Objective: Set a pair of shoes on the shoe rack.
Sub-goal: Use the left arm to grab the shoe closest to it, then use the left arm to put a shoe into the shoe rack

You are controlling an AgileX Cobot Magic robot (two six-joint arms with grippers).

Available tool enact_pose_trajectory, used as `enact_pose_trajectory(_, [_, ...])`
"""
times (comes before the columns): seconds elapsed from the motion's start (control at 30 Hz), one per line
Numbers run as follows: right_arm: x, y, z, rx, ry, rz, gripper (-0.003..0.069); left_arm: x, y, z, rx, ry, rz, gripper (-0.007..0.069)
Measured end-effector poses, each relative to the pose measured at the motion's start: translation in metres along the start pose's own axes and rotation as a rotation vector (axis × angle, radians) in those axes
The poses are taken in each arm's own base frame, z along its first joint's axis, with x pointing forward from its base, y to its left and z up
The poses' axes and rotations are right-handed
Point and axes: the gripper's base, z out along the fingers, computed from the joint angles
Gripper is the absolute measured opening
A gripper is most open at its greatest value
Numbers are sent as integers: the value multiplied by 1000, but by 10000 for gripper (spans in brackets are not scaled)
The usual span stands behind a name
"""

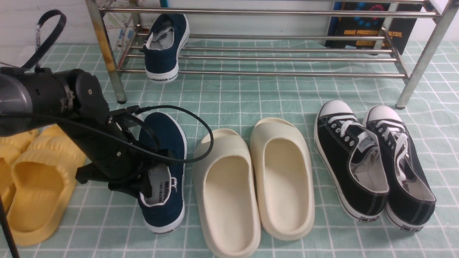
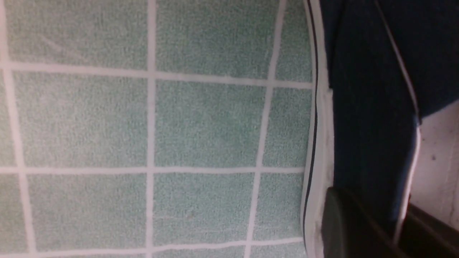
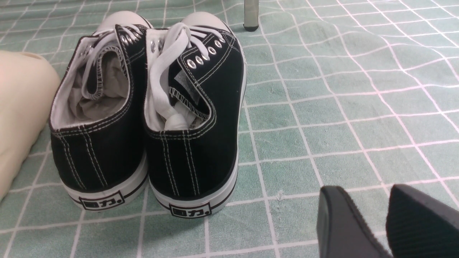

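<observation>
left wrist view: my left pincer point(image 2: 380, 215) is pinched on the side wall of the navy sneaker point(image 2: 369, 143); it lies on the cloth, long axis pointing toward the rack point(image 1: 251, 74), nearer my left arm.

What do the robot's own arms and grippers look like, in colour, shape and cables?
The left arm is dark, with a rounded grey section and a black, bulky gripper. A thin black cable loops out from it. The right arm itself is out of view; its gripper shows two dark grey fingers with blunt, rounded tips.
</observation>
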Motion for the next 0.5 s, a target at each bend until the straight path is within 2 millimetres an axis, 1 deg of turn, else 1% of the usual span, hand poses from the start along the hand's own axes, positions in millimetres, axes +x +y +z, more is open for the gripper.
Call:
enact_pose_trajectory(0.03, [0,0,0,0,0,0,239,-2,-1,-3,-1,1,11,8])
enact_pose_trajectory(0.1, [0,0,0,0,0,0,239,-4,-2,-6,-4,4,21,1])
enact_pose_trajectory(0.2, [0,0,0,0,0,0,239,-19,-13,-32,-2,1,61,1])
enact_pose_trajectory(0.23, [0,0,0,0,0,0,239,-19,-13,-32,-3,8,61,1])
enact_pose_trajectory(0.27, [0,0,0,0,0,0,239,-26,-19,-46,6,-7,90,1])
enact_pose_trajectory(0.3, [0,0,0,0,0,0,239,-30,-22,-54,14,-14,105,1])
enact_pose_trajectory(0.33, [0,0,0,0,0,0,239,-31,-23,-55,17,-16,108,1])
enact_pose_trajectory(0.37, [0,0,0,0,0,0,239,-35,-28,-66,36,-31,127,1])
enact_pose_trajectory(0.43, [0,0,0,0,0,0,239,-40,-32,-74,60,-62,129,1])
enact_pose_trajectory(0.5, [0,0,0,0,0,0,239,-44,-36,-77,80,-92,126,1])
